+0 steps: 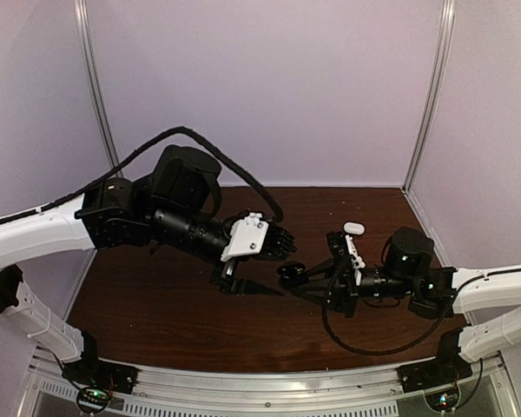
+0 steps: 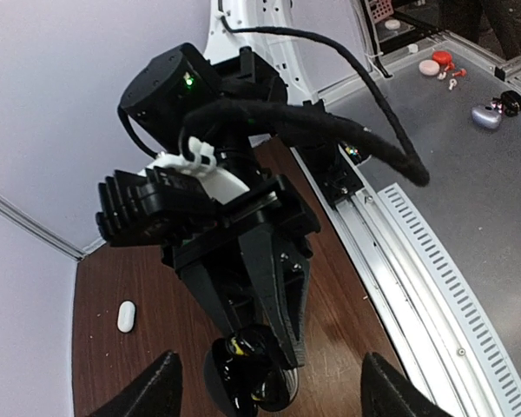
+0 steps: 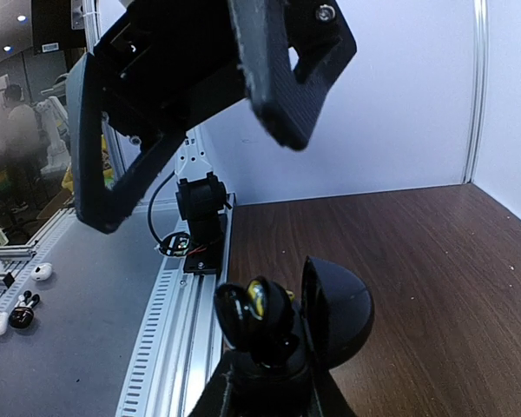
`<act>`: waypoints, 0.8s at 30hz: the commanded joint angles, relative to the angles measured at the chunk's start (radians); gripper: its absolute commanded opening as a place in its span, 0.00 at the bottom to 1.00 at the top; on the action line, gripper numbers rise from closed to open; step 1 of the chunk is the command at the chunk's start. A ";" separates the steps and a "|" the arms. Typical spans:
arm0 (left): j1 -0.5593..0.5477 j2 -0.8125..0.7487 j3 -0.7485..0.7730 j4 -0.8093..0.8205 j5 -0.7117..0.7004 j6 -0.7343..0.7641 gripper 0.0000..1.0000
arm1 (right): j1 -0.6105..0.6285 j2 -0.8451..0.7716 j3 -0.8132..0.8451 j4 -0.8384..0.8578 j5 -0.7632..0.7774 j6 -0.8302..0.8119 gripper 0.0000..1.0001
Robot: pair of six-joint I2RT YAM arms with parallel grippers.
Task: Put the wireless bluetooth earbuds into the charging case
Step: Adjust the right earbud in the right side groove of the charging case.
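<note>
My right gripper (image 1: pixel 291 275) (image 3: pixel 269 387) is shut on the base of a black round case (image 3: pixel 334 313) and holds it above the table. Its hinged lid stands open. Two glossy black buds (image 3: pixel 247 306) with yellow marks stick up from it. My left gripper (image 1: pixel 243 285) (image 2: pixel 269 408) is open, with nothing between its fingers. It hangs just left of the black case (image 2: pixel 252 378), jaws facing it. The white oval charging case (image 1: pixel 353 228) (image 2: pixel 126 315) lies shut on the brown table behind my right arm. The wireless bluetooth earbuds are in the open black case.
A slotted aluminium rail (image 1: pixel 269 382) runs along the table's near edge, and the arm bases (image 3: pixel 200 217) are bolted to it. Pale booth walls close the back and sides. A grey bench (image 2: pixel 469 174) outside the rail holds several small earbud items.
</note>
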 commanded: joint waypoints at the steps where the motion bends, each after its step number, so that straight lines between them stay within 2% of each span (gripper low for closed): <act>1: -0.006 0.029 0.042 -0.052 0.004 0.126 0.72 | -0.004 0.016 0.045 -0.024 -0.063 0.022 0.00; 14: -0.024 0.091 0.079 -0.053 0.011 0.160 0.66 | -0.004 0.068 0.078 -0.028 -0.120 0.013 0.00; 18: -0.024 0.098 0.079 -0.052 0.008 0.168 0.60 | -0.004 0.066 0.078 -0.025 -0.118 0.010 0.00; 24: -0.024 0.099 0.068 -0.058 -0.009 0.164 0.45 | -0.004 0.063 0.073 -0.027 -0.114 0.008 0.00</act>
